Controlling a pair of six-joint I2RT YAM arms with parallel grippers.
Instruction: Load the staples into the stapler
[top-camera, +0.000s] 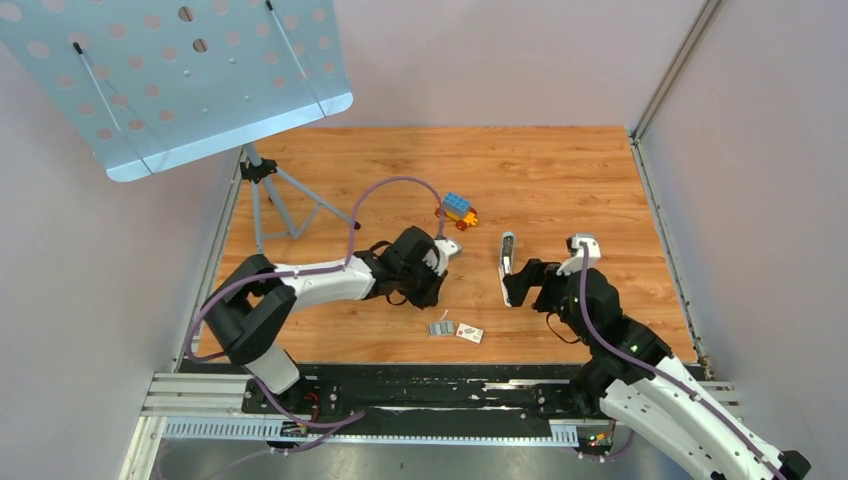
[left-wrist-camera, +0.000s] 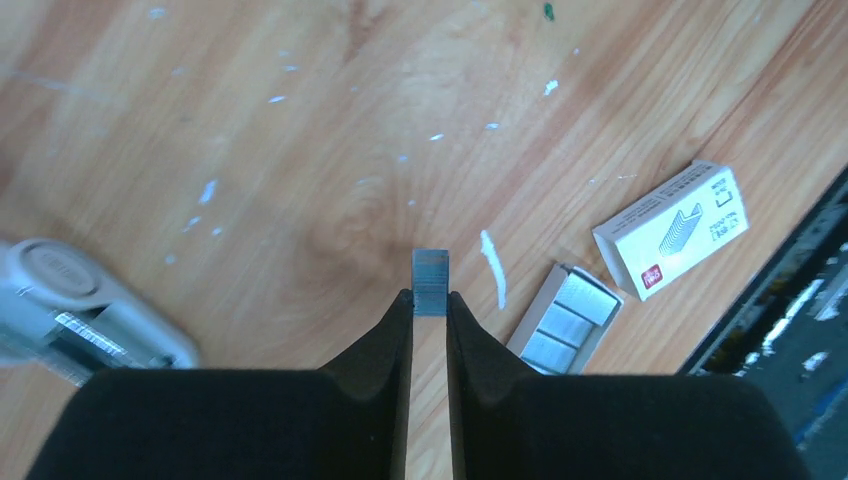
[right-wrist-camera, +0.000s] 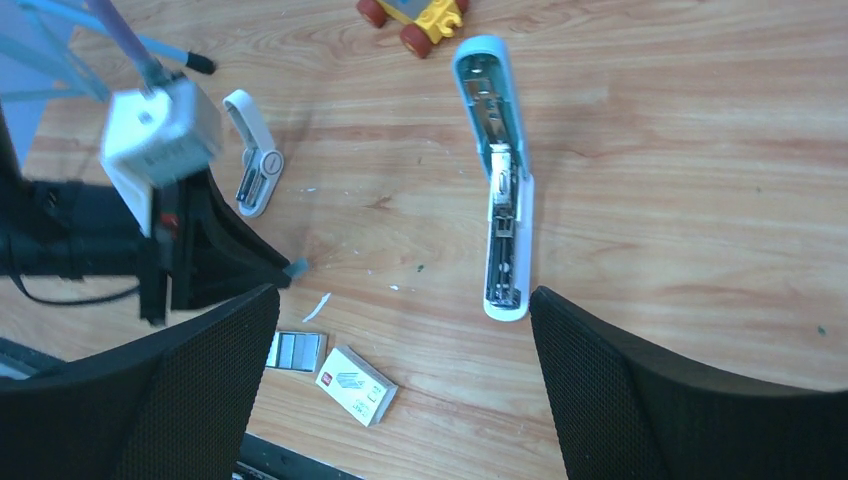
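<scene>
One stapler (top-camera: 507, 265) lies opened out flat near the middle of the surface (top-camera: 560, 170) in the top view. A tray (top-camera: 440, 328) of spare strips and a white box (top-camera: 469, 333) sit side by side close to the near edge.

From the left wrist, the left tool (left-wrist-camera: 431, 298) is almost closed, pinching the staples (left-wrist-camera: 431, 280), one short grey strip, near the tray.

From the right wrist, the right tool (right-wrist-camera: 402, 295) gapes wide, holding nothing, over the stapler's near end.
</scene>
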